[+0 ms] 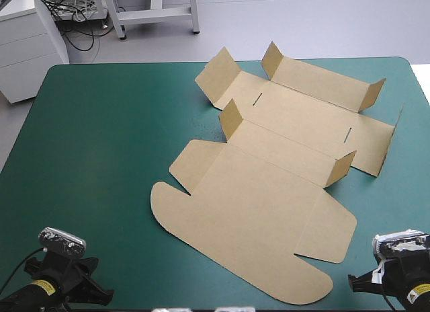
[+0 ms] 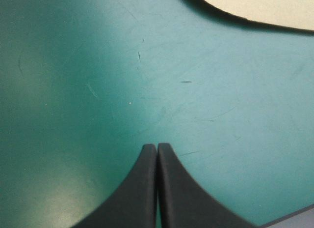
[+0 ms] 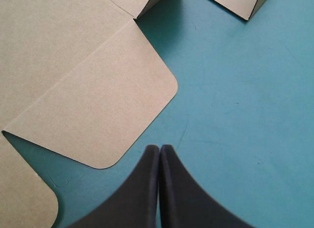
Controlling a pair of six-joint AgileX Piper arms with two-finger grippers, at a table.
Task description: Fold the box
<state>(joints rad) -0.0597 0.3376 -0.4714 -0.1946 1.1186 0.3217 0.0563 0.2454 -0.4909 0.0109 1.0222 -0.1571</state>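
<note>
Hardly begun. Spread over the centre and right of the teal-green table cover (image 1: 101,157): flat-cut brown board box (image 1: 269,184), mostly flat, with only the small side tabs (image 1: 230,118) standing up along the far panels. No walls raised and tucked yet; round-cornered lid flaps (image 3: 98,110) flat on the cover. Nearly all the folding left to do, by the look of it.

Left gripper (image 2: 157,145): black fin fingers pressed together into one point, holding nothing, over bare cover, with the box edge well ahead. Right gripper (image 3: 160,147): likewise closed and empty, tip just beside a rounded flap, apparently not touching.
</note>
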